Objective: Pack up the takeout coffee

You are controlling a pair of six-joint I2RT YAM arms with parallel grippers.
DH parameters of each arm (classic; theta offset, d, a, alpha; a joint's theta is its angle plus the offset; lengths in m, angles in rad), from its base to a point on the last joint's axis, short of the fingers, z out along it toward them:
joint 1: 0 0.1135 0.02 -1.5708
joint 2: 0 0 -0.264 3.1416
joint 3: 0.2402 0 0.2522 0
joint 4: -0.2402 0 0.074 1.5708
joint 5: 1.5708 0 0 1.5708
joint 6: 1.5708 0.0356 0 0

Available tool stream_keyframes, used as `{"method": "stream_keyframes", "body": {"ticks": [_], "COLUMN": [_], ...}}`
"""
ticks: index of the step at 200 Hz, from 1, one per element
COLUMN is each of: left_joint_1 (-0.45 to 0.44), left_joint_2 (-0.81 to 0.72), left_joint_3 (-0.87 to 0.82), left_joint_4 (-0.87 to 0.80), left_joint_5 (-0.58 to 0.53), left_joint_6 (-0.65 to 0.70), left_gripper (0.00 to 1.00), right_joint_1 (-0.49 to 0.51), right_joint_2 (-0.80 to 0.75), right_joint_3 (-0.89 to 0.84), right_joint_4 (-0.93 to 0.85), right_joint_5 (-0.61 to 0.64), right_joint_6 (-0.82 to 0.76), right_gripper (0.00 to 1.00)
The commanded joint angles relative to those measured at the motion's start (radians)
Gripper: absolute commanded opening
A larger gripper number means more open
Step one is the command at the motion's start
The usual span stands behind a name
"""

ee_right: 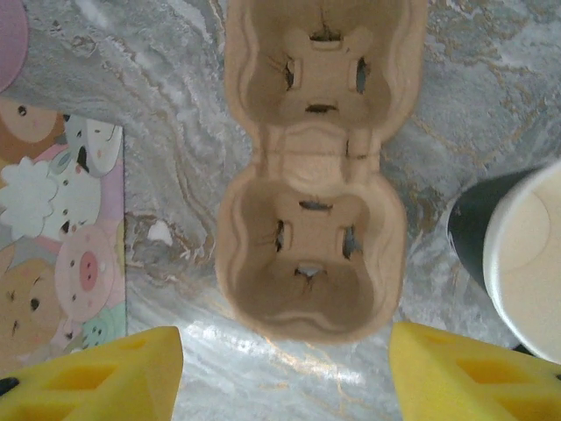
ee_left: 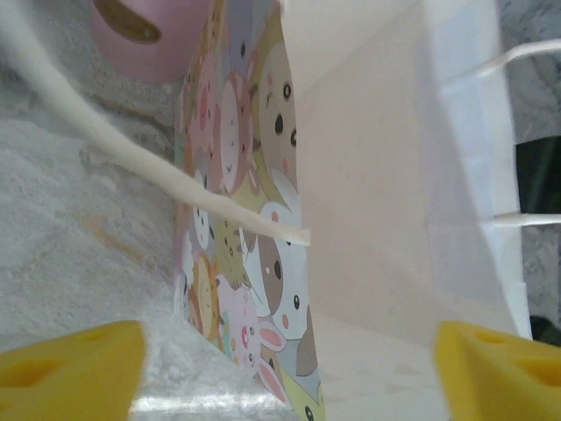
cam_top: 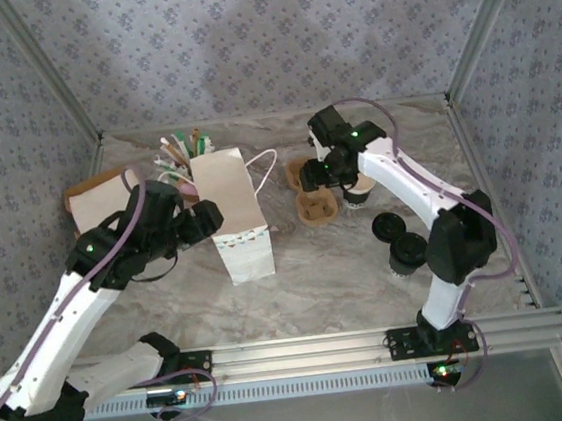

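Paper bag (cam_top: 236, 215) upright on marbled tabletop (cam_top: 337, 265); floral wallpaper walls (cam_top: 243, 43).

No word, number, brand or label can be read in any view. The bag (ee_left: 254, 263) has a pattern of cartoon animals, rabbits and a pig among them, with no lettering in it.
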Motion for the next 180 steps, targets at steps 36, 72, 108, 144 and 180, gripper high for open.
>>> {"method": "stream_keyframes", "body": {"ticks": [36,72,108,144,180], "left_joint_1": [-0.004,-0.004,-0.004,-0.003,-0.003], "left_joint_2": [-0.216,-0.283,-0.323,-0.326,-0.313], "left_joint_3": [-0.024,-0.108,-0.192,-0.214,-0.225], "left_joint_4": [0.002,-0.047,-0.057,-0.051,-0.033], "left_joint_5": [-0.152,-0.232,-0.254,-0.262,-0.26], "left_joint_6": [0.08,0.062,0.035,0.039,0.047], "left_gripper": [0.99,0.99,0.99,0.99,1.0], "right_joint_1": [0.012,0.018,0.019,0.024,0.028], "right_joint_2": [0.19,0.278,0.342,0.4,0.439], "right_joint_3": [0.188,0.256,0.297,0.336,0.365], "right_joint_4": [-0.11,-0.136,-0.154,-0.173,-0.183], "right_joint_5": [0.061,0.093,0.116,0.138,0.143], "right_joint_6": [-0.062,-0.081,-0.088,-0.098,-0.104], "right_gripper": [0.66,0.65,0.6,0.59,0.56]}}
